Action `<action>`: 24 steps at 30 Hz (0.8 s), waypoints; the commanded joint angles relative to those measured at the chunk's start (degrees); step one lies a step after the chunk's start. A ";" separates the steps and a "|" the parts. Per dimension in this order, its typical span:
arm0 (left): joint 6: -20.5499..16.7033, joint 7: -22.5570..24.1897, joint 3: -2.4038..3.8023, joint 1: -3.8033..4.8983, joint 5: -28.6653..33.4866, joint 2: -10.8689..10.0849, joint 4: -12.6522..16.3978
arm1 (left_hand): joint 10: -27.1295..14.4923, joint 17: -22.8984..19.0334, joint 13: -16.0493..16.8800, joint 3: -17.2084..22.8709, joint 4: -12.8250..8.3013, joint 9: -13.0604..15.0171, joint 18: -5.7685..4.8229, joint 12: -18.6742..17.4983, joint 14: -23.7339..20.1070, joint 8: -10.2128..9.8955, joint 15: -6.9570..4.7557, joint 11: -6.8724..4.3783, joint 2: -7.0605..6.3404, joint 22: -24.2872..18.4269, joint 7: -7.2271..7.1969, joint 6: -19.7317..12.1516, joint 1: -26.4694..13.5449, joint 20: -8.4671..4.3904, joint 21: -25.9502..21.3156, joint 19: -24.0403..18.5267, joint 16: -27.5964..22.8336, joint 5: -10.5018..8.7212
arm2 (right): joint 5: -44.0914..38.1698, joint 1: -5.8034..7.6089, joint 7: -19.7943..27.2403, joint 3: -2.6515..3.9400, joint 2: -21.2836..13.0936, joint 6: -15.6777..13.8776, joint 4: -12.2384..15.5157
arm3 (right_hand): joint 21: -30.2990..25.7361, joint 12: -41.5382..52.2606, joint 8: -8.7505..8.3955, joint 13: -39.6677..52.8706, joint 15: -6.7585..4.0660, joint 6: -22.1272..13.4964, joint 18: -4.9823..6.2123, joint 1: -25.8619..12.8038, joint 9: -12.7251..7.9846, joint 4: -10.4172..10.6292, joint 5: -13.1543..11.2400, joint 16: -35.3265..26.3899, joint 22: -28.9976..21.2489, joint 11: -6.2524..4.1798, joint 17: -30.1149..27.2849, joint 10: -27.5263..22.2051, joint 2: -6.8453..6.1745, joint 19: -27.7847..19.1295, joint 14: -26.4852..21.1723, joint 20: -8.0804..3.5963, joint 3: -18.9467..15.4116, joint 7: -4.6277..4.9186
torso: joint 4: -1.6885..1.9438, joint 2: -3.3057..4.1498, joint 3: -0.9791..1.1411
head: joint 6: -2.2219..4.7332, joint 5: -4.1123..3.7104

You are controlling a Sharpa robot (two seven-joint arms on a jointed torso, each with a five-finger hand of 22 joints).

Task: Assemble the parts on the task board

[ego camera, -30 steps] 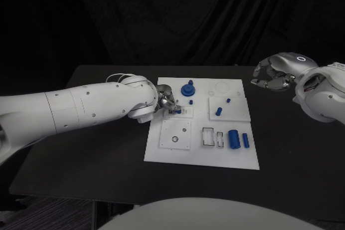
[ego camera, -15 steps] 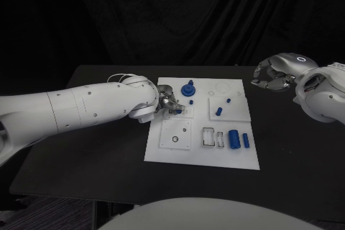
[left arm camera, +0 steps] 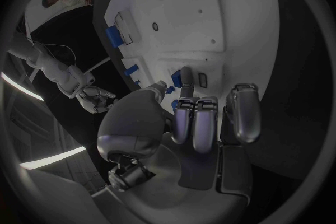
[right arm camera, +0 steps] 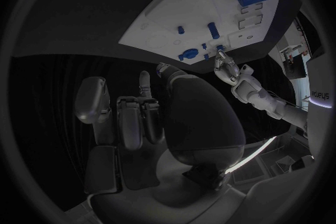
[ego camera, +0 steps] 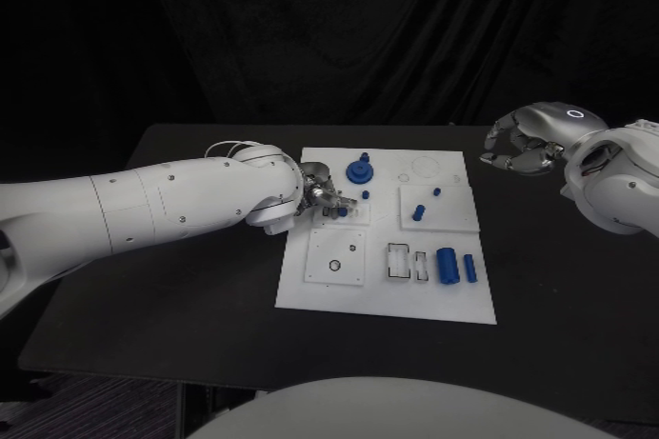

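Note:
The white task board point(ego camera: 350, 301) lies mid-table. My left hand point(ego camera: 326, 198) rests over the board's left part, thumb and a finger closed with nothing visible between them; the left wrist view shows a small blue part point(left arm camera: 175, 79) beyond the fingertips point(left arm camera: 186, 75), low against the board point(left arm camera: 224, 17). A blue gear-like part point(ego camera: 361, 170) stands just behind the hand. Small blue pegs point(ego camera: 419, 211) stand further right, and two blue cylinders point(ego camera: 448, 265) lie near the front right. My right hand point(ego camera: 522, 149) hovers off the board at the back right, fingers curled in, holding nothing.
The black table point(ego camera: 165, 306) extends wide to the left and front of the board. My left forearm point(ego camera: 151, 206) crosses the table's left half. Empty rectangular slots point(ego camera: 398, 259) and a square plate with holes point(ego camera: 338, 257) sit on the board's front half.

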 commanded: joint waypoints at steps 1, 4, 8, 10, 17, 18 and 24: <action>0.45 1.76 0.02 -0.13 0.23 0.11 -0.06 | 6.08 15.10 15.08 -1.95 0.13 3.68 0.39 0.20 6.05 2.68 -0.44 -0.73 0.93 3.22 -0.22 -1.04 -1.60 -0.43 -0.14 0.52 0.15 -0.98 | -0.19 -0.13 -1.28 0.03 -0.01 0.45 -0.06 | -0.37 0.06 -0.16 14.99 -0.28 0.38 0.54 0.69 -0.10 -0.38 0.33 -0.32 8.21 -0.04 13.32 5.81 -0.05 -0.50 4.71 -0.10 0.08 -0.01 | 0.01 -0.02 -0.01 | 0.00 0.05; 0.63 2.16 0.02 -0.14 0.23 0.11 -0.16 | 6.08 15.10 15.08 -3.58 0.18 6.63 0.32 0.20 6.05 5.20 -0.75 -1.00 1.89 3.56 -0.60 -1.31 -2.84 -0.62 -0.08 0.74 0.15 -1.21 | -0.19 -0.13 -1.27 0.03 0.01 0.45 -0.07 | -0.37 0.06 -0.16 14.99 -0.28 0.38 0.54 0.69 -0.10 -0.38 0.33 -0.32 8.21 -0.04 13.32 5.81 -0.05 -0.50 4.71 -0.10 0.08 -0.01 | -0.02 -0.02 -0.03 | 0.00 0.09; 0.60 2.37 0.02 -0.16 0.23 0.07 -0.28 | 6.08 15.10 15.08 -4.70 0.24 8.10 0.29 0.20 6.05 6.48 -0.90 -1.16 2.49 3.76 -0.79 -1.40 -3.65 -0.75 -0.05 0.86 0.15 -1.21 | -0.19 -0.15 -1.24 0.03 0.02 0.44 -0.09 | -0.37 0.06 -0.16 14.99 -0.28 0.38 0.54 0.69 -0.10 -0.38 0.33 -0.32 8.21 -0.04 13.32 5.81 -0.05 -0.50 4.71 -0.10 0.08 -0.01 | 0.00 -0.01 -0.04 | 0.00 0.11; 0.47 2.37 0.02 -0.17 0.23 0.01 -0.28 | 6.08 15.10 15.08 -5.08 0.19 8.71 0.25 0.20 6.05 6.97 -0.95 -1.21 2.74 3.91 -0.86 -1.53 -3.75 -0.81 0.04 0.97 0.15 -1.19 | -0.19 -0.15 -1.23 0.03 0.01 0.43 -0.08 | -0.36 0.08 -0.15 15.00 -0.29 0.42 0.54 0.74 -0.11 -0.41 0.34 -0.31 8.22 -0.05 13.34 5.83 0.01 -0.48 4.72 -0.10 0.13 -0.02 | 0.01 -0.01 -0.03 | 0.00 0.07; -2.44 3.65 0.02 -0.18 0.23 -0.98 0.59 | 6.08 15.10 15.08 -5.95 0.08 10.61 0.15 0.20 6.05 8.45 -1.15 -1.44 3.23 4.37 -1.10 -1.92 -3.18 -0.99 0.33 1.35 0.15 -1.15 | -0.19 -0.17 -1.17 0.04 -0.16 0.34 -0.03 | -0.36 0.08 -0.15 15.00 -0.29 0.42 0.54 0.74 -0.11 -0.41 0.34 -0.31 8.22 -0.05 13.34 5.83 0.01 -0.48 4.72 -0.10 0.13 -0.02 | 0.02 -0.03 -0.04 | 0.00 -0.08; -3.31 4.16 0.02 -0.18 0.23 -1.26 0.90 | 6.08 15.10 15.08 -6.13 0.03 11.01 0.09 0.20 6.05 8.74 -1.20 -1.49 3.24 4.58 -1.16 -2.05 -2.76 -1.05 0.51 1.53 0.15 -1.15 | -0.19 -0.17 -1.15 0.04 -0.20 0.31 -0.02 | -0.36 0.08 -0.15 15.00 -0.29 0.42 0.54 0.74 -0.11 -0.41 0.34 -0.31 8.22 -0.05 13.34 5.83 0.01 -0.48 4.72 -0.10 0.13 -0.02 | 0.02 -0.01 -0.04 | 0.00 -0.08; -8.89 8.20 0.03 -0.05 0.23 -3.27 3.01 | 6.08 15.10 15.08 -6.30 -0.21 12.92 -0.42 0.20 6.05 10.07 -1.72 -2.02 2.63 6.34 -1.72 -2.71 2.08 -1.60 2.16 3.06 0.15 7.95 | -0.19 -0.18 -1.07 0.04 -0.41 0.17 0.02 | -0.36 0.08 -0.15 15.00 -0.29 0.42 0.54 0.74 -0.11 -0.41 0.34 -0.31 8.22 -0.05 13.34 5.83 0.01 -0.48 4.72 -0.10 0.13 -0.02 | -0.01 -0.01 -0.04 | 0.00 -0.13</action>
